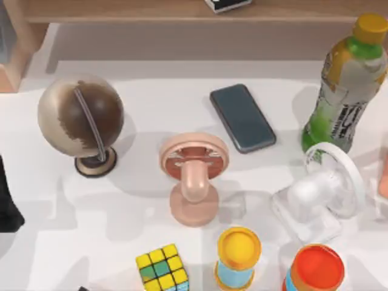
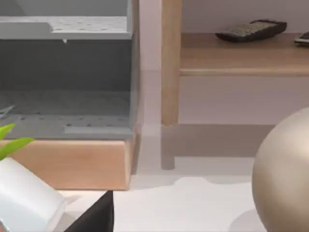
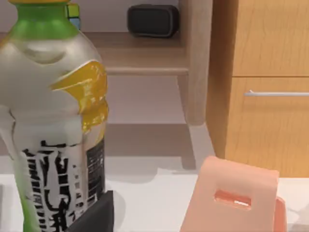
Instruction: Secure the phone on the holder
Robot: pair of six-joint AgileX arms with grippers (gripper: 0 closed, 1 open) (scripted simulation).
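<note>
The phone (image 1: 242, 118), dark slate-grey and glossy, lies flat on the white table behind and to the right of the holder (image 1: 193, 176). The salmon-pink holder stands at the table's middle on its round disc base, and its ring head with a reddish centre carries nothing. My left arm (image 1: 7, 203) is a dark shape at the table's left edge, far from both. A dark part of my left gripper (image 2: 94, 215) points toward the back shelves beside the globe (image 2: 285, 179). A dark part of my right gripper (image 3: 94, 212) sits close to the green bottle (image 3: 53, 121) at the table's right.
A globe (image 1: 79, 121) stands at the left and a green bottle (image 1: 348, 85) at the back right. A white fan (image 1: 321, 194) stands right of the holder. Along the front are a colour cube (image 1: 162, 268) and two tubs (image 1: 238, 257) (image 1: 314, 270). A pink block (image 3: 231, 198) is at the right edge.
</note>
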